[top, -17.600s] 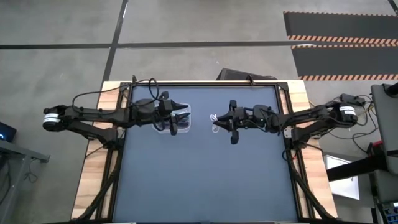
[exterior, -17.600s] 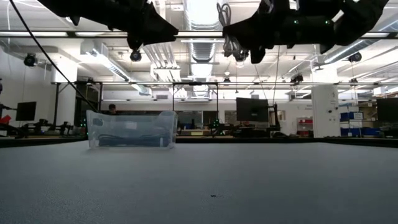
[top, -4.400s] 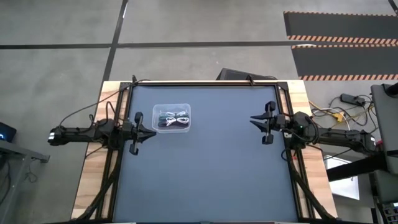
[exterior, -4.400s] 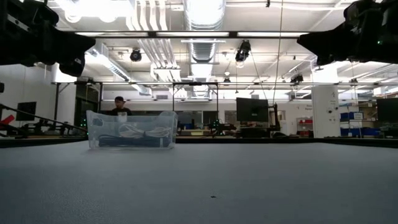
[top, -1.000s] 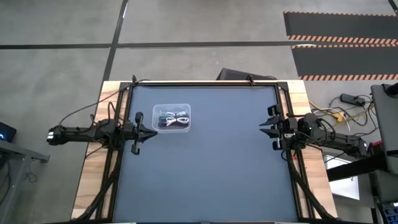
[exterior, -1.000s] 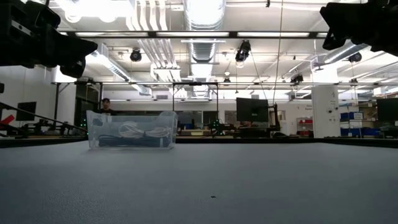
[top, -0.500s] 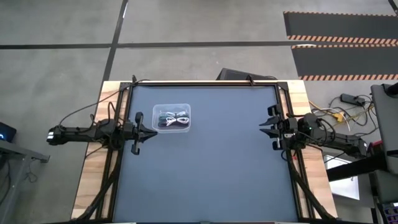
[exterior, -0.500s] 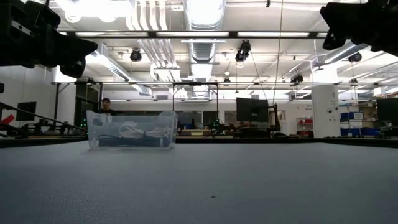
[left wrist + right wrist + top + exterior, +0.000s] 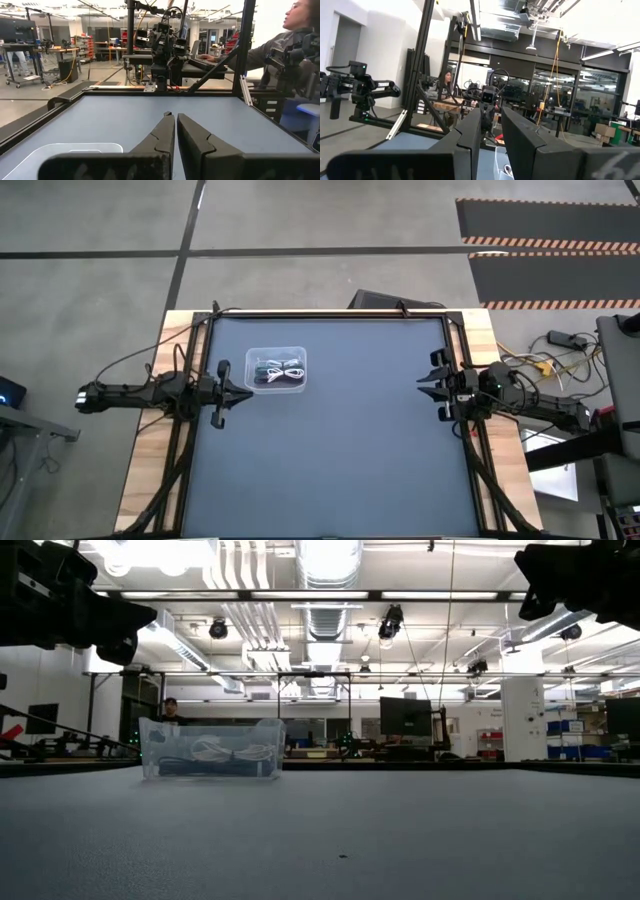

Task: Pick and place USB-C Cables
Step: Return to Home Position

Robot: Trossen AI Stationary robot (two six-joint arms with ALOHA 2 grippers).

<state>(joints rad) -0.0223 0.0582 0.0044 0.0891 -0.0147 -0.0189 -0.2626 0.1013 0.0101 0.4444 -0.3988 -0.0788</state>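
A clear box (image 9: 277, 370) stands on the dark table top, far left of the middle. The USB-C Cables lie inside it: white coils (image 9: 290, 369) and dark ones. Through the box wall (image 9: 212, 748), white loops (image 9: 208, 751) show in the low view. My left gripper (image 9: 246, 392) hovers shut just near of the box's left corner, its fingers (image 9: 169, 131) pointing across the table. My right gripper (image 9: 422, 387) hovers at the right edge, pointing left, a narrow gap between its fingers (image 9: 491, 117). Both hold nothing.
A black frame (image 9: 330, 315) rims the table, with wooden margins (image 9: 150, 450) at left and right. The box's rounded corner (image 9: 75, 149) shows low in the left wrist view. People sit or stand beyond the table: one (image 9: 300, 30) by its near right corner, one (image 9: 170, 706) behind the box.
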